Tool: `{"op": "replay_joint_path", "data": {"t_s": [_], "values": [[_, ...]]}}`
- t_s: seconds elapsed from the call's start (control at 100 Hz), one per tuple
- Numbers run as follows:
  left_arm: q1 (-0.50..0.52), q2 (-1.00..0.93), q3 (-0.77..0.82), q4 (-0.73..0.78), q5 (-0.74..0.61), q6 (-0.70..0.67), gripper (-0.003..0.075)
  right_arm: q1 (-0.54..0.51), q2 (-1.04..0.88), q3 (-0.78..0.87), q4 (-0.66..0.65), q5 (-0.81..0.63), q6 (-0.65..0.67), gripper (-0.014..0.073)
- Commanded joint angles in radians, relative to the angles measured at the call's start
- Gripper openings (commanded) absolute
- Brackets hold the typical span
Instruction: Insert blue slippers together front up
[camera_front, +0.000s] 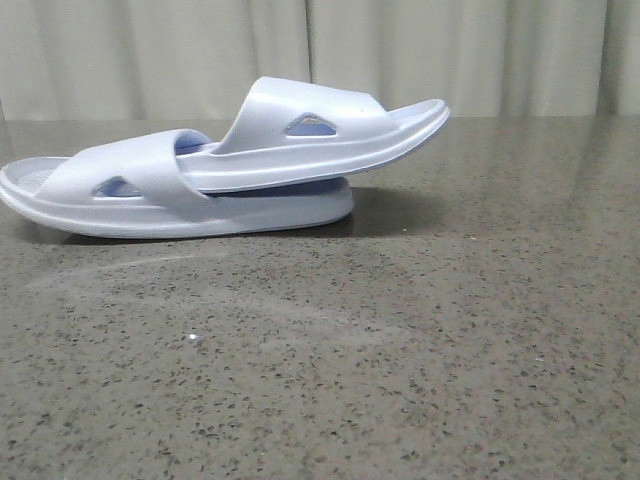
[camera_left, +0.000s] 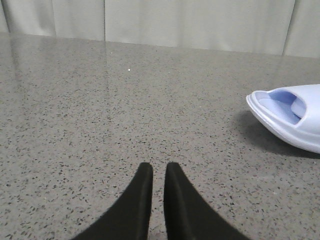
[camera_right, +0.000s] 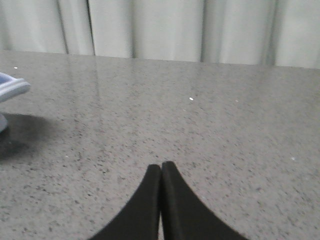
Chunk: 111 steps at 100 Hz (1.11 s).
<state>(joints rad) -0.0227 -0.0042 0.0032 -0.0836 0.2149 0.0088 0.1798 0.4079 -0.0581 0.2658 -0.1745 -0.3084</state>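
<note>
In the front view the blue slippers (camera_front: 225, 160) lie nested on the speckled grey desk (camera_front: 400, 350), toward its far left part, in front of a pale curtain (camera_front: 450, 50). The lower slipper (camera_front: 130, 195) sits flat on the desk, one end reaching the left edge of the picture; the upper slipper (camera_front: 320, 130) has one end pushed under the lower one's strap, and its other end juts up to the right, clear of the desk, casting a shadow. Neither arm appears in this view. In the left wrist view the left end effector (camera_left: 158, 172) hovers over bare desk, its dark fingers (camera_left: 140, 200) a narrow slit apart and holding nothing; one rounded end of a slipper (camera_left: 290, 117) rests on the desk, well apart from it. In the right wrist view the right end effector (camera_right: 161, 170) has its fingertips pressed together, empty, above the desk, with a sliver of the raised slipper (camera_right: 12, 87) at the picture's edge.
</note>
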Motion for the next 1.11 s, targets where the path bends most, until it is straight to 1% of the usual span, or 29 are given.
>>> {"op": "replay_joint_path", "data": {"t_s": [0.0, 0.15, 0.2, 0.3, 0.43, 1.1], "values": [[0.004, -0.029, 0.009, -0.008, -0.076, -0.009, 0.0015, -0.059, -0.064, 0.023, -0.067, -0.034, 0.043, -0.0079], [0.004, -0.029, 0.009, -0.008, -0.076, -0.009, 0.0015, -0.171, -0.204, 0.092, -0.154, 0.056, 0.135, -0.0079], [0.004, -0.029, 0.009, -0.008, -0.076, -0.009, 0.0015, -0.202, -0.249, 0.090, -0.159, 0.146, 0.140, -0.0079], [0.004, -0.029, 0.009, -0.008, -0.076, -0.009, 0.0015, -0.245, -0.324, 0.090, -0.164, 0.216, 0.140, -0.0079], [0.004, -0.029, 0.009, -0.008, -0.076, -0.009, 0.0015, -0.250, -0.347, 0.090, -0.166, 0.182, 0.140, -0.0079], [0.004, -0.029, 0.009, -0.008, -0.076, -0.009, 0.0015, -0.250, -0.347, 0.090, -0.166, 0.198, 0.140, -0.0079]]}}
